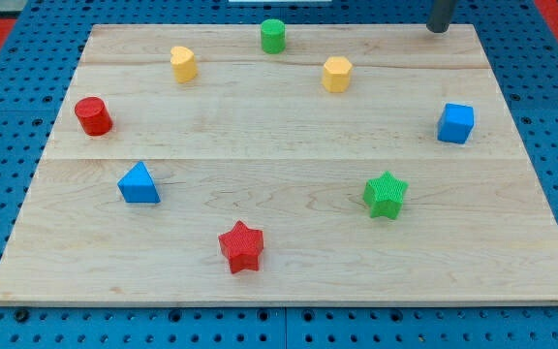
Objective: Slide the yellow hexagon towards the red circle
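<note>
Tip (438, 29) up at the far right edge of the wooden board (279, 262), touching no block. No pincer on this rod, so nothing gripped, nothing held. Nearest to it: yellow hexagon (337, 74), sitting far and right of centre, well apart from the tip. Red circle (93, 115) away on the left side. Between them, toward the far left, a second yellow block (183, 64), shape hard to call. Green cylinder (273, 36) at the far edge, centre. Blue cube (456, 123) on the right. Blue triangle (139, 183) left, nearer. Green star (386, 194) right of centre, red star (241, 246) nearest of all.
</note>
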Robot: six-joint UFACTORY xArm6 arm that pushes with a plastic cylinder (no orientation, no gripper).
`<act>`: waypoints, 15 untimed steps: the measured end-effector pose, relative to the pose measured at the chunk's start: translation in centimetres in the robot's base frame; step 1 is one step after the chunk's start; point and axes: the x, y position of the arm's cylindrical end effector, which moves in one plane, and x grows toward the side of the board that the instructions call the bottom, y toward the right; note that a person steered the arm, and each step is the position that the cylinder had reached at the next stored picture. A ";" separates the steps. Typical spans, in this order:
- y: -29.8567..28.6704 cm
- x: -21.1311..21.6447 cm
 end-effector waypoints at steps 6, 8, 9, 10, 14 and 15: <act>-18.5 -0.3; -21.2 1.2; -19.8 4.8; -14.3 9.4; -31.9 15.2; -24.8 15.1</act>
